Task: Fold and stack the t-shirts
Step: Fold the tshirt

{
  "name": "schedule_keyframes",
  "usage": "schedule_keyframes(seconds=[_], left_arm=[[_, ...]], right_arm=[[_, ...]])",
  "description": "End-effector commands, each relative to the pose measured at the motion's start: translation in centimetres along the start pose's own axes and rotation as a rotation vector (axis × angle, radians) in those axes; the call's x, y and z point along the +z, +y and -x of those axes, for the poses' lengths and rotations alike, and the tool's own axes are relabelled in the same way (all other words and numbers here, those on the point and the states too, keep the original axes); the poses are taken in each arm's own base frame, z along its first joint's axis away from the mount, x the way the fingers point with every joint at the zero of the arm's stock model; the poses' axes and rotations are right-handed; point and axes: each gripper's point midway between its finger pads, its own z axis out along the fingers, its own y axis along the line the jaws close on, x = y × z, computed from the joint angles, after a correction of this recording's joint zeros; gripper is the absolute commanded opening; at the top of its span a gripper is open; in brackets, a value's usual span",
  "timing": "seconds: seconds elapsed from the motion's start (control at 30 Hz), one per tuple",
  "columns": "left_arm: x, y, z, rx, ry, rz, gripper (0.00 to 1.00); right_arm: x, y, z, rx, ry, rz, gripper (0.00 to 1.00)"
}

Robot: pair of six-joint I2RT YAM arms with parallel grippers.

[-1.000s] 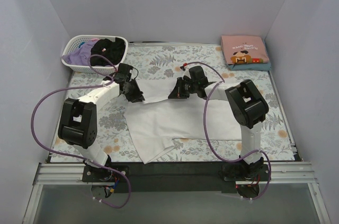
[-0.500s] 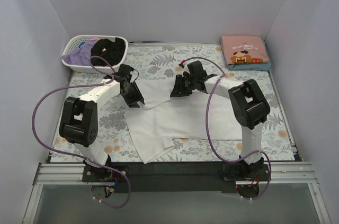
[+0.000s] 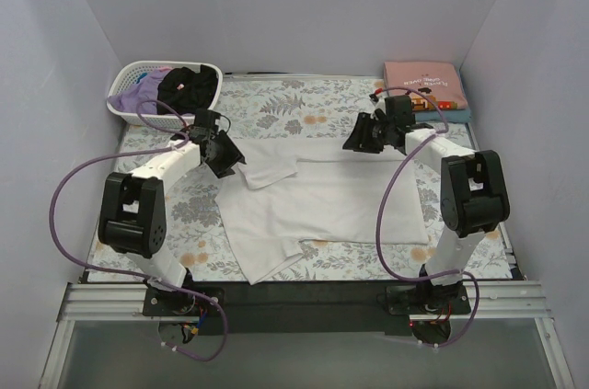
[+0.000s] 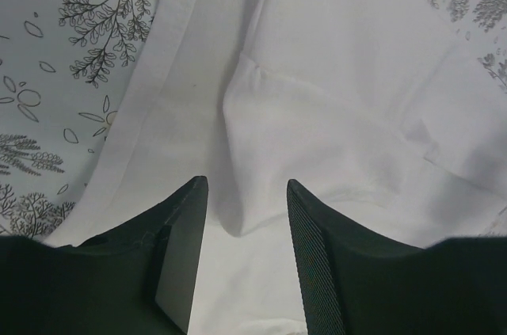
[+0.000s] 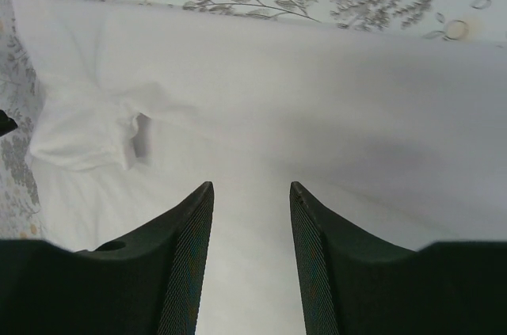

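Observation:
A plain white t-shirt (image 3: 317,205) lies spread across the middle of the floral cloth, its left sleeve (image 3: 267,168) folded in over the body. My left gripper (image 3: 234,160) hovers at that sleeve, open, with only white cloth (image 4: 341,113) under the gap (image 4: 247,192). Near the shirt's upper right edge, my right gripper (image 3: 355,142) is also open and holds nothing (image 5: 251,192); below it lies the white fabric (image 5: 317,97) with the folded sleeve (image 5: 87,133) in the distance. A folded pink printed tee (image 3: 425,85) rests on a teal one (image 3: 456,116) at the back right.
A white slotted basket (image 3: 124,104) at the back left holds black (image 3: 184,87) and lavender (image 3: 145,93) garments. The floral table cloth (image 3: 304,99) covers the table between grey walls. Purple cables loop off both arms.
Both grippers have opened and let go of the white shirt. The right arm swung right and back toward the shirt's upper right edge; the left drew slightly back-left.

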Motion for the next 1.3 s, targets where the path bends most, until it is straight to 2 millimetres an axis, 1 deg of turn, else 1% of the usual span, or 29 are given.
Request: schedule_keyframes(seconds=[0.0,0.03,0.13,0.23,0.37,0.4,0.47,0.5,0.57,0.63,0.7,0.73,0.87,0.9,0.93,1.03,1.1,1.13,1.17,1.2,1.23,1.27], left_arm=[[1.3,-1.1,1.4,-0.012,-0.038,-0.02,0.43],[2.0,-1.0,1.4,-0.012,-0.034,-0.01,0.41],[3.2,-0.9,1.1,-0.009,-0.01,-0.004,0.39],[3.9,-0.6,1.0,-0.008,-0.003,0.002,0.35],[4.0,-0.6,1.2,-0.003,-0.009,0.001,0.19],[3.7,-0.8,1.2,-0.001,-0.013,-0.003,0.12],[3.2,-0.8,1.5,0.001,-0.032,0.001,0.06],[2.6,-0.9,1.8,0.002,-0.047,-0.004,0.04],[2.0,-0.5,2.1,0.001,-0.071,0.017,0.03],[1.4,-0.1,2.0,0.002,-0.074,0.027,0.03],[1.3,0.6,2.3,0.001,-0.1,0.065,0.03],[1.4,1.2,1.9,-0.004,-0.091,0.083,0.03],[1.7,2.1,1.2,-0.023,-0.079,0.106,0.03],[1.7,2.2,1.3,-0.027,-0.085,0.11,0.03],[1.8,2.5,1.1,-0.027,-0.083,0.118,0.04],[1.8,2.4,1.2,-0.029,-0.081,0.117,0.27],[1.3,2.0,1.3,-0.032,-0.081,0.101,0.39],[1.0,1.7,1.3,-0.033,-0.083,0.094,0.42],[0.2,1.2,1.8,-0.04,-0.103,0.076,0.45],[-0.3,0.8,2.1,-0.042,-0.115,0.066,0.47],[-0.8,0.3,2.6,-0.043,-0.134,0.052,0.47],[-1.8,-0.6,3.7,-0.041,-0.176,0.027,0.47]], right_arm=[[-1.5,-0.3,0.1,-0.036,-0.017,0.012,0.5],[-1.8,-0.3,0.1,-0.046,-0.022,0.01,0.5],[-2.2,-1.0,-0.2,-0.043,-0.023,-0.002,0.5],[-2.5,-1.9,-0.6,-0.035,-0.023,-0.013,0.5],[-2.9,-2.6,-0.5,-0.029,-0.032,-0.025,0.5],[-2.9,-2.7,-0.6,-0.03,-0.031,-0.026,0.5],[-3.1,-3.0,-0.4,-0.028,-0.039,-0.034,0.5],[-3.2,-3.2,-0.5,-0.027,-0.039,-0.039,0.5],[-3.3,-3.4,-0.4,-0.024,-0.041,-0.041,0.5],[-3.4,-3.5,-0.3,-0.026,-0.046,-0.044,0.5],[-3.5,-3.8,-0.2,-0.021,-0.048,-0.049,0.5],[-3.5,-3.9,-0.2,-0.022,-0.05,-0.051,0.5],[-3.5,-4.2,-0.1,-0.023,-0.051,-0.058,0.5],[-3.6,-4.3,-0.2,-0.021,-0.051,-0.063,0.5],[-3.5,-4.4,-0.2,-0.021,-0.051,-0.064,0.5],[-3.7,-5.0,-0.1,-0.018,-0.056,-0.077,0.51],[-4.0,-5.4,0.7,-0.013,-0.075,-0.085,0.51],[-4.2,-5.7,0.9,-0.011,-0.08,-0.086,0.51],[-4.5,-6.1,1.4,-0.002,-0.094,-0.09,0.51],[-4.6,-6.1,1.9,-0.003,-0.106,-0.087,0.51],[-4.7,-6.2,2.5,-0.003,-0.117,-0.079,0.51],[-5.0,-6.6,3.1,0.008,-0.133,-0.08,0.51]])
